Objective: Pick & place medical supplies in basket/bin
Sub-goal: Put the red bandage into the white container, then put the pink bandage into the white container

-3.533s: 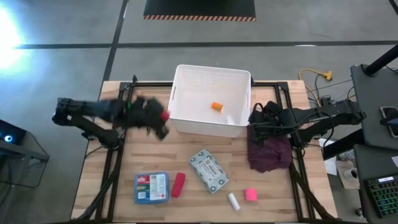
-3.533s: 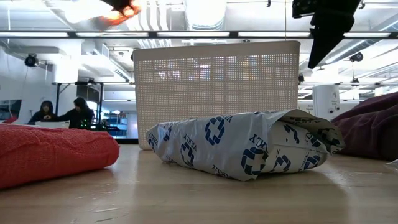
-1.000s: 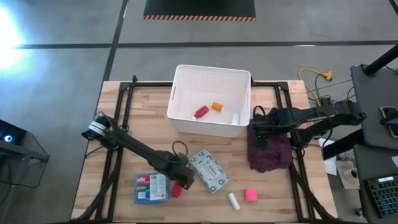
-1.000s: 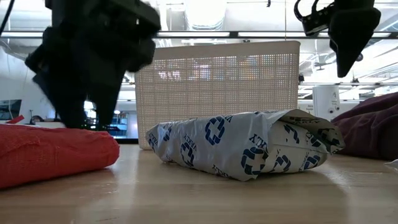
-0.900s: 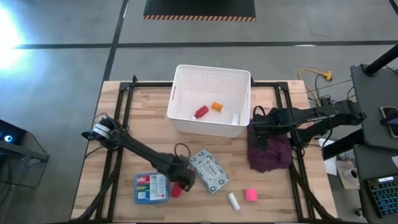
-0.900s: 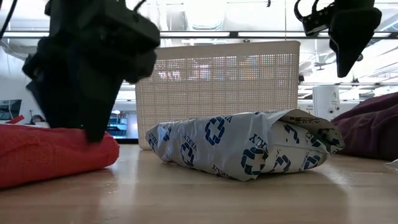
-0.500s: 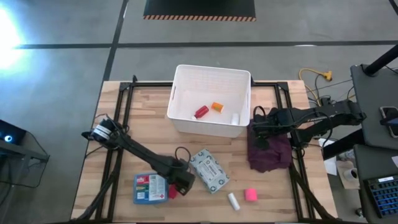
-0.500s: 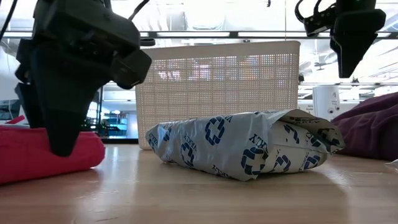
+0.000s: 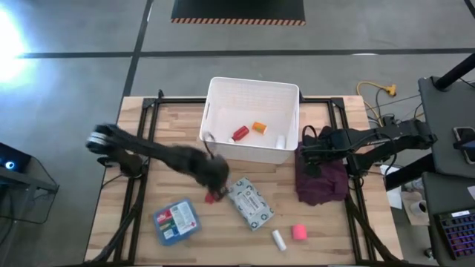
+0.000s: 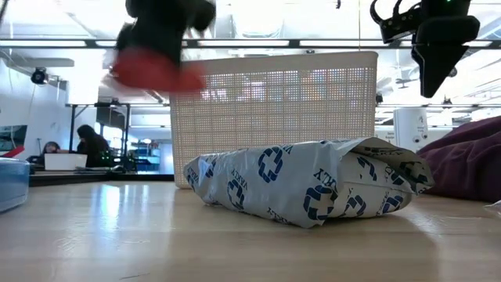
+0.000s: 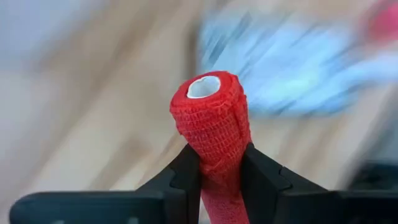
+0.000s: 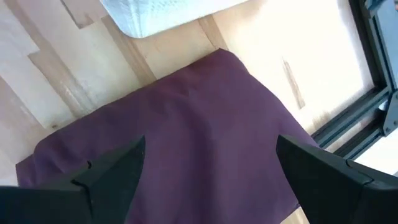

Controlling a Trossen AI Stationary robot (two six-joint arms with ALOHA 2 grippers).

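Since half a second earlier, we saw the left gripper [image 9: 214, 194] lift off the lower-centre table [image 9: 356, 245] with the red roll [image 11: 212, 127] clamped between its fingers, now blurred just left of the packet [image 9: 249, 203] and below the bin [image 9: 211, 110]. The blue box [image 9: 176, 221] had skewed. The bin already held bottles and a white item. We judged the roll bound there next. The right gripper [image 12: 208, 163] hung spread over the cloth [image 12: 186, 130].
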